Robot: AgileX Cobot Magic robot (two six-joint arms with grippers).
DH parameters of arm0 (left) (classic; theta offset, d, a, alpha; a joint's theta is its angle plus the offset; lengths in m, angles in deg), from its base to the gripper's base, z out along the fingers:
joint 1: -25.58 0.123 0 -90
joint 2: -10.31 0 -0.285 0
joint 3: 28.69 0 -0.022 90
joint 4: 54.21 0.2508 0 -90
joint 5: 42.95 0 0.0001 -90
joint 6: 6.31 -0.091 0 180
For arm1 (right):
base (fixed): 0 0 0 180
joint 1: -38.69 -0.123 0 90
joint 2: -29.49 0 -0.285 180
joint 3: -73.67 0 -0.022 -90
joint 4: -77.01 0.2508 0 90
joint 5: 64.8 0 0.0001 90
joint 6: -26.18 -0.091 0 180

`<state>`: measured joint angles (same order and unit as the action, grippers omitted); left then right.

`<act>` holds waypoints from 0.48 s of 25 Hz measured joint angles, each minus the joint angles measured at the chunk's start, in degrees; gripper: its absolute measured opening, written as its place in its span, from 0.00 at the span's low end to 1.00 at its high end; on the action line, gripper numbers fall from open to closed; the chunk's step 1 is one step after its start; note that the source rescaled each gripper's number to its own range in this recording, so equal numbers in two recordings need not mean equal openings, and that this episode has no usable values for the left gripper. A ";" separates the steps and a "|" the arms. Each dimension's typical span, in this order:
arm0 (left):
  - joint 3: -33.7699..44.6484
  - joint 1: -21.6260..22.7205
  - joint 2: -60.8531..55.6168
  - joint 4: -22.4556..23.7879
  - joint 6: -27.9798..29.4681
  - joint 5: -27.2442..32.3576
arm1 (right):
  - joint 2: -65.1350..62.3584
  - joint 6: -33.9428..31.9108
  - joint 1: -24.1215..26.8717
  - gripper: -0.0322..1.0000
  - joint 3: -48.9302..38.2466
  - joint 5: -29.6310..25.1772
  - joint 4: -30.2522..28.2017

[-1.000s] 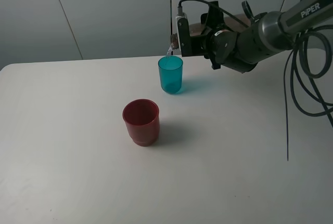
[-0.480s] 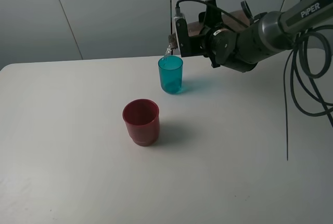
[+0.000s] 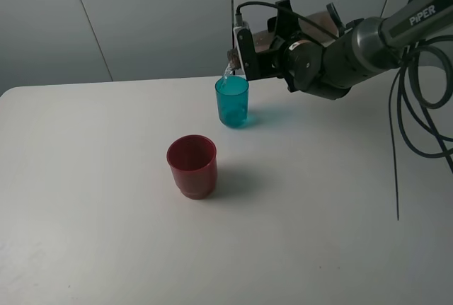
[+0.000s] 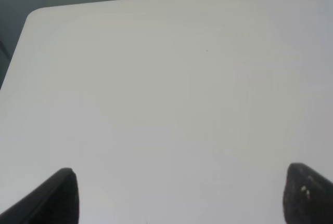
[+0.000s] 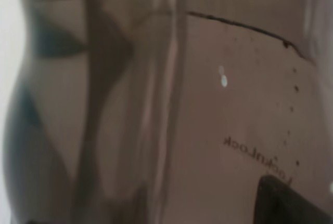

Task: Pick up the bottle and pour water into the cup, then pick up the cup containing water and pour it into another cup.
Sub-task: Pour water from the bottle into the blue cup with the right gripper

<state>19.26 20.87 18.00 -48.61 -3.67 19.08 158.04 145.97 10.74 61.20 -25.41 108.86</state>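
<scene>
Smoky brown translucent bottle [image 5: 208, 78] tilts neck-down over teal cup [image 3: 231, 101].

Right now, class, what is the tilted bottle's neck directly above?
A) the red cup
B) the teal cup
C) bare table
B: the bottle is tilted with its neck just over the rim of the teal cup.

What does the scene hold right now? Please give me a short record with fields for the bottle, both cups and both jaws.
bottle: tipped, neck over the teal cup, thin stream falling in
red cup: upright, apart from the teal cup, nearer the camera
right jaws: shut on the bottle
left jaws: open, over bare table
</scene>
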 joint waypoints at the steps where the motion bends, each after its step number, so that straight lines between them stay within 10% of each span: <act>1: 0.00 0.00 0.00 0.00 0.00 0.00 | 0.00 0.00 0.10 0.08 0.00 0.18 -0.62; 12: 0.00 0.00 0.00 0.00 0.00 0.00 | 0.00 0.00 2.26 0.08 0.00 0.98 -5.78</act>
<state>19.26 20.87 18.00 -48.61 -3.67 19.08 158.04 145.97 12.99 61.20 -24.42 103.07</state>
